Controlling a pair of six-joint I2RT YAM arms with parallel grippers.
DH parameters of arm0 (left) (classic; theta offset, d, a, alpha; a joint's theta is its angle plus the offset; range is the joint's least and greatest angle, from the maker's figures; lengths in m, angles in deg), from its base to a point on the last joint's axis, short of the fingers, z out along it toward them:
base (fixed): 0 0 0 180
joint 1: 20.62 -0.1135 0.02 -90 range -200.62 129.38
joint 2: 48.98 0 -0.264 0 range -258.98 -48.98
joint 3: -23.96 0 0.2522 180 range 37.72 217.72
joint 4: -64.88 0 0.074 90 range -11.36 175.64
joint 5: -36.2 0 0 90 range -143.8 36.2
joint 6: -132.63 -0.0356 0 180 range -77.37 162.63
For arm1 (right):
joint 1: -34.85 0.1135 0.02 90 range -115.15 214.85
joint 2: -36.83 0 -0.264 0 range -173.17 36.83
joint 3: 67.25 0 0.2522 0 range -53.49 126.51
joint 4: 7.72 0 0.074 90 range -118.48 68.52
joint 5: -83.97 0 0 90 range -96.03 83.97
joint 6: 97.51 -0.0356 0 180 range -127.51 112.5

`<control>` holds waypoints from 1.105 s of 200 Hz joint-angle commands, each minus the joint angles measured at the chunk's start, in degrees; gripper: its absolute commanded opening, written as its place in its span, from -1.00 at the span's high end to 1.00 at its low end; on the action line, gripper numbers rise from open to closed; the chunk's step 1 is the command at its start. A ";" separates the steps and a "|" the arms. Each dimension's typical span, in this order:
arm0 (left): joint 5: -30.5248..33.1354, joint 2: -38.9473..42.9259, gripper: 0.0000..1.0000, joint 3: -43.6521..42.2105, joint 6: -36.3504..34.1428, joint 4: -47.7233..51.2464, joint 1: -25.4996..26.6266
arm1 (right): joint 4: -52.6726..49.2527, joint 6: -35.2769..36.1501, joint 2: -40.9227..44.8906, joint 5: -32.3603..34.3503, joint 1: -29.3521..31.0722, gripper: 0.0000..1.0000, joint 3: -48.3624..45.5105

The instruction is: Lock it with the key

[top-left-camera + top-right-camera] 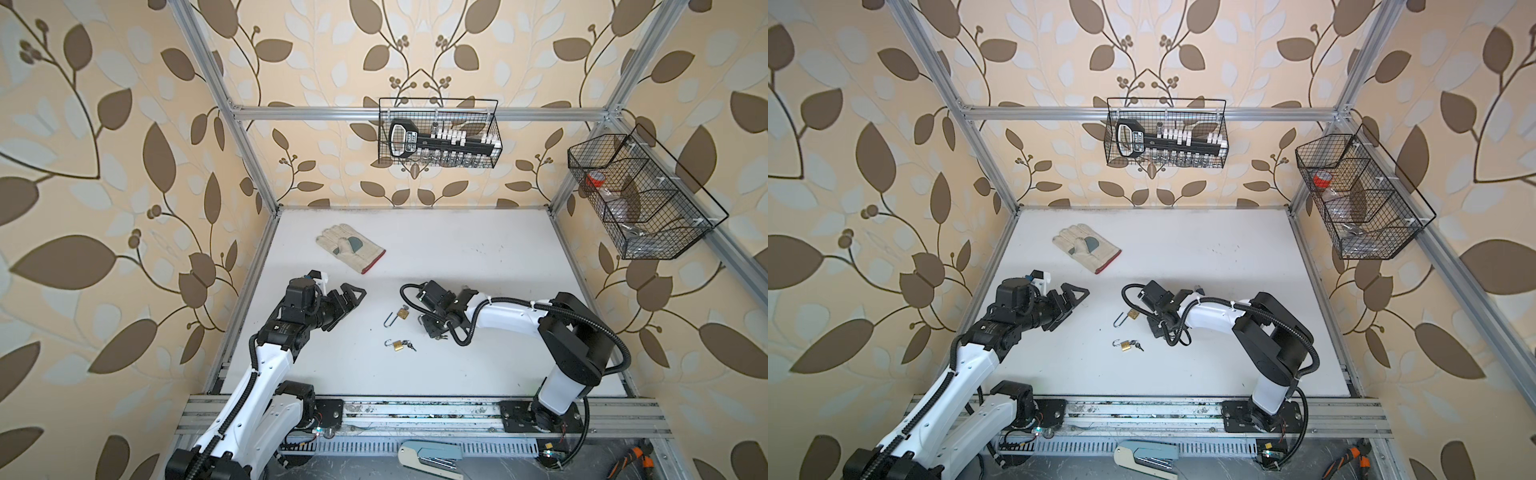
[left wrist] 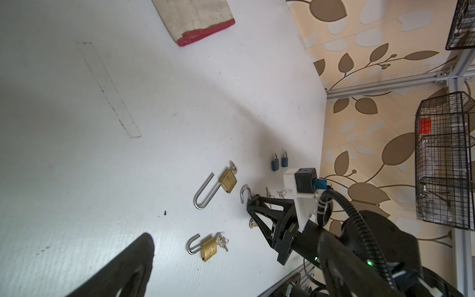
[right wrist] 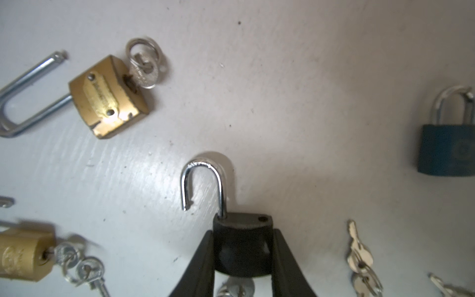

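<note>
3 padlocks on the table (image 1: 478, 270) show a sprung shackle, so by my reading none of these is locked yet and the main work is still ahead.

Nearest the arm bases lies the small brass padlock (image 2: 209, 249), shackle open, with a bunch of keys at its keyway. Just beyond it is the long-shackle brass padlock (image 2: 227, 181), also open, its key and ring in the body.

Level with that one, to the right, the right gripper (image 3: 243, 232) stands narrow around the black padlock (image 3: 243, 254), its fingers pressed to both flanks of the body. The open shackle (image 3: 203, 177) points away from the wrist, its free end clear of the hole. A blurred key head (image 3: 235, 288) shows behind the body; I cannot tell whether it is seated. What remains, as I judge it, is pressing the shackle home and turning the key.

The left gripper (image 1: 347, 307) hangs wide open over bare table, holding nothing.

2 sets of keys (image 3: 359, 259) lie beside the black padlock. Farther off sit 2 blue padlocks (image 2: 275, 163), both already closed.
</note>
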 commanded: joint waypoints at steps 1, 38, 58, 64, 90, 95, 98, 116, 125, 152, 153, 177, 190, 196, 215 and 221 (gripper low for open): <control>-3.05 -1.29 -0.98 4.43 -2.69 -0.93 -0.59 | -0.63 -0.13 5.09 2.04 0.35 0.74 -1.62; -4.49 -1.76 -0.98 7.30 -2.87 -2.96 0.56 | 3.08 3.75 15.68 0.44 0.33 1.00 -4.03; -5.35 -2.35 -0.98 8.88 -3.59 -4.96 3.55 | 5.91 8.02 21.99 -1.99 0.37 1.00 -5.20; -5.37 -2.52 -0.98 9.46 -3.92 -5.59 4.87 | 6.97 10.01 24.12 -3.57 0.30 1.00 -5.84; -5.73 -3.78 -0.95 12.02 -6.82 -8.51 11.61 | 10.86 15.53 32.11 -6.91 0.36 1.00 -7.97; -6.24 -4.09 -0.90 12.52 -7.45 -9.24 12.77 | 11.32 16.54 33.44 -7.57 0.37 1.00 -8.09; -6.61 -4.32 -0.87 12.77 -7.60 -9.79 13.38 | 11.57 17.03 34.20 -7.81 0.35 1.00 -8.16; -10.47 -5.17 -0.69 13.30 -7.61 -14.66 15.58 | 11.86 21.11 37.36 -9.55 0.32 1.00 -7.88; -11.58 -5.56 -0.61 13.70 -7.82 -15.97 16.42 | 11.30 23.08 38.21 -10.08 0.31 1.00 -7.30; -13.77 -6.82 -0.38 16.09 -11.05 -15.95 20.17 | 8.87 26.96 38.50 -13.16 0.37 1.00 -4.90; -13.83 -6.88 -0.38 16.17 -11.16 -15.91 20.32 | 8.82 26.98 38.44 -13.32 0.33 1.00 -4.75; -14.23 -7.77 -0.24 17.24 -13.02 -14.98 22.61 | 7.93 27.10 38.20 -16.28 0.36 1.00 -2.89; -14.25 -7.97 -0.16 17.47 -13.55 -14.81 23.36 | 8.12 26.92 38.39 -17.32 0.34 1.00 -2.50; -14.20 -8.06 -0.13 17.55 -13.67 -14.72 23.66 | 8.33 26.76 38.49 -17.62 0.30 1.00 -2.42; -14.20 -8.64 -0.04 17.82 -14.06 -14.63 24.56 | 8.80 26.48 38.81 -18.18 0.37 1.00 -2.23; -14.37 -8.78 -0.03 17.91 -14.25 -14.63 24.82 | 8.78 26.39 38.84 -18.23 0.36 1.00 -2.14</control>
